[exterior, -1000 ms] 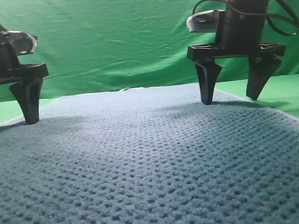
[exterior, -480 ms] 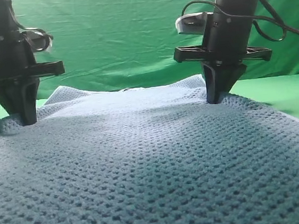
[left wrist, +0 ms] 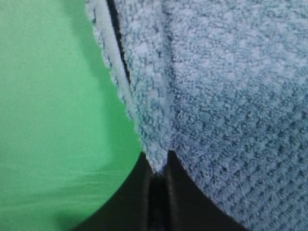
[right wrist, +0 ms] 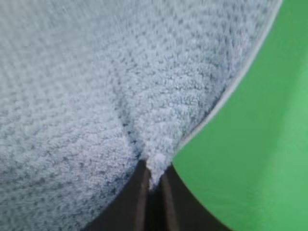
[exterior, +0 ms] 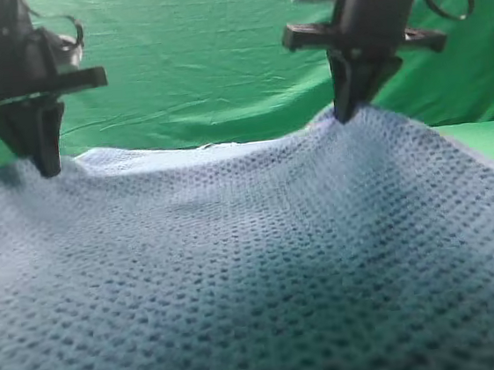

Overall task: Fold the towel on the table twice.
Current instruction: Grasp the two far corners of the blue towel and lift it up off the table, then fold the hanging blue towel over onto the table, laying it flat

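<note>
Raised towel [exterior: 264,263] fills foreground between both arms; bare table [left wrist: 53,134] beside its edges.

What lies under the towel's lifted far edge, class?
Green table shows beside the towel, pinched up by the left gripper and right gripper. Whatever lies beneath the cloth is hidden.

We saw two matte black arms, each ending in a flat crossbar and tapered black fingers [exterior: 356,85], with looping black cables and pale camera housings.
</note>
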You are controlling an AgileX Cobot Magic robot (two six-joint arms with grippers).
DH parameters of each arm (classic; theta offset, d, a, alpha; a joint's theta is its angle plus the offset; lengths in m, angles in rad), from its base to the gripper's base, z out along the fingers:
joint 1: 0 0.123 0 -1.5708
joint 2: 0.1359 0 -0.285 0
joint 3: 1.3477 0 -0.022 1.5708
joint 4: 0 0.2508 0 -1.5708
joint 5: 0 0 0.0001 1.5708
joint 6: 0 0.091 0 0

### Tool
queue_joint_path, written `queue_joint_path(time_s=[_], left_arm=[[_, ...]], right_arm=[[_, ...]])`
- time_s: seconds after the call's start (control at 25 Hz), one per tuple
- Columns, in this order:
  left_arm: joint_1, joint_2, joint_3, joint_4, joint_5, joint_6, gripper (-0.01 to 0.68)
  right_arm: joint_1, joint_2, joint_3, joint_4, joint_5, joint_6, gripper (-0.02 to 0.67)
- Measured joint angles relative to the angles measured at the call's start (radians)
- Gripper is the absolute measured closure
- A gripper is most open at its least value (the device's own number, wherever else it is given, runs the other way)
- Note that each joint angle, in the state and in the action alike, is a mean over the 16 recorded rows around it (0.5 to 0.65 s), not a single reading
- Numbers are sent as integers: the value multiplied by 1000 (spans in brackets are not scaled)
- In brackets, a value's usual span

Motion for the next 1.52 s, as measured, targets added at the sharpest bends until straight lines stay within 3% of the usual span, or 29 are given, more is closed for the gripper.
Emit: queue_joint_path(time_s=[0.44, 0.72, 1.08, 1.52], left_arm=[[2, -78, -459, 15, 24, -6, 673], [3, -81, -584, 22, 27, -10, 673], [3, -104, -443, 19, 26, -31, 673], [3, -365, -1, -39, -122, 18, 673]], right_arm=[[0, -86, -428, -41, 38, 0, 649], [0, -43, -634, -108, 151, 8, 649], [0, 32, -670, -165, 375, 39, 649], [14, -88, -495, -166, 523, 75, 649]])
